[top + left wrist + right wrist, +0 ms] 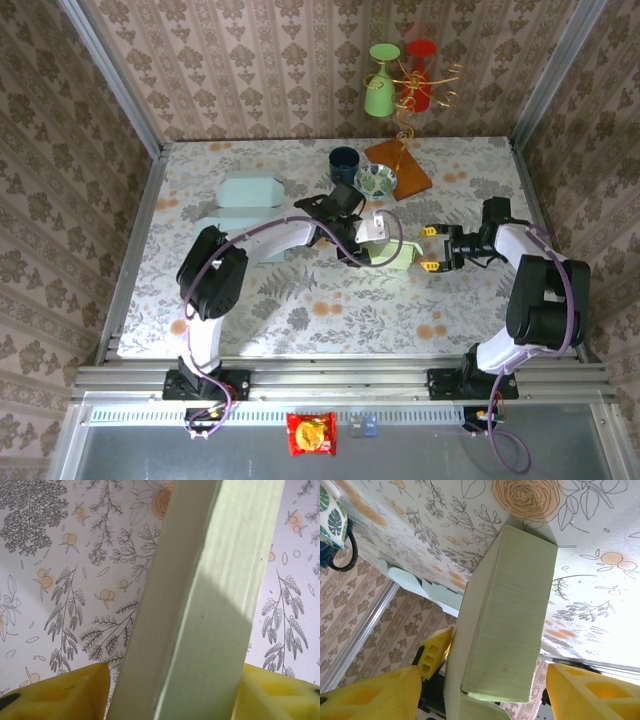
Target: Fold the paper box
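Floral tabletop (300, 300) lies beneath a long, pale-green, sharp-edged paper box (400, 258).

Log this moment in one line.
left hand: shut on paper box | right hand: open, just short of box end | table: other items untouched

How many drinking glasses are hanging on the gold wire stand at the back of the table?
2. The green glass hangs on the left of the gold wire stand, the red glass right beside it on the right. Both hang upside down; none seems hidden.
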Motion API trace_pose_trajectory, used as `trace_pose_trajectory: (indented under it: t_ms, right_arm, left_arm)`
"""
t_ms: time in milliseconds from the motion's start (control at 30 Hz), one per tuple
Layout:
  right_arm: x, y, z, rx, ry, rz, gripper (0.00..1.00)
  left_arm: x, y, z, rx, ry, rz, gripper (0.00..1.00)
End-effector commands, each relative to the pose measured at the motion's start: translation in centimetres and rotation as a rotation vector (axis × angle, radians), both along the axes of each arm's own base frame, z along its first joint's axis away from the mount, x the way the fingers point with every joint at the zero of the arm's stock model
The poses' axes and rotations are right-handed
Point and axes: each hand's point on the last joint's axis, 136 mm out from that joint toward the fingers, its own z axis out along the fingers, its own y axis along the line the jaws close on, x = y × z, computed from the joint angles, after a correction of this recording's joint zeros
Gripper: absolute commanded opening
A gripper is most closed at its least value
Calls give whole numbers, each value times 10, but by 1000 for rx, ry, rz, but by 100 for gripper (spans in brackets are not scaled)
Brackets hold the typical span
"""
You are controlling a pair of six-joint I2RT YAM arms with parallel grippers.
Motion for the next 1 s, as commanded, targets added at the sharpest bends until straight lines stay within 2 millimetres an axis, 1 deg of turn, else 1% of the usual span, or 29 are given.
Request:
trace_pose_trajectory:
  t_ms: [0, 133, 267, 333, 433, 500, 600, 667, 733, 800, 867, 967]
  right_arm:
    - [1, -13, 11, -95, -38, -3, 68]
    - [6, -32, 26, -260, -131, 19, 64]
    - [7, -59, 53, -563, -287, 88, 56]
    - [7, -64, 61, -710, -356, 182, 51]
    - [10, -56, 68, -886, -468, 371, 45]
    - [9, -49, 71, -993, -543, 490, 45]
    - [6, -43, 73, -1066, -607, 590, 46]
    - [1, -41, 69, -1092, -603, 660, 50]
    - [-5, -39, 60, -1089, -550, 726, 54]
    - [-8, -30, 52, -1065, -527, 773, 56]
    - [-9, -21, 48, -1052, -528, 779, 59]
    - [-8, -11, 45, -1004, -540, 741, 66]
  left_arm:
    - [4, 6, -2, 29, 74, 86, 61]
    - [6, 8, 0, 37, 114, 124, 61]
    - [6, 9, 0, 49, 135, 142, 61]
    - [6, 10, 1, 46, 135, 144, 61]
    - [5, 11, 1, 48, 136, 142, 61]
    - [4, 10, 2, 47, 133, 139, 61]
    - [4, 11, 2, 49, 135, 138, 61]
    - [4, 11, 1, 52, 136, 139, 61]
    - [5, 11, 1, 52, 136, 140, 61]
    - [5, 11, 0, 55, 138, 143, 61]
    - [5, 11, -1, 55, 140, 143, 61]
    - [6, 10, -1, 56, 139, 144, 61]
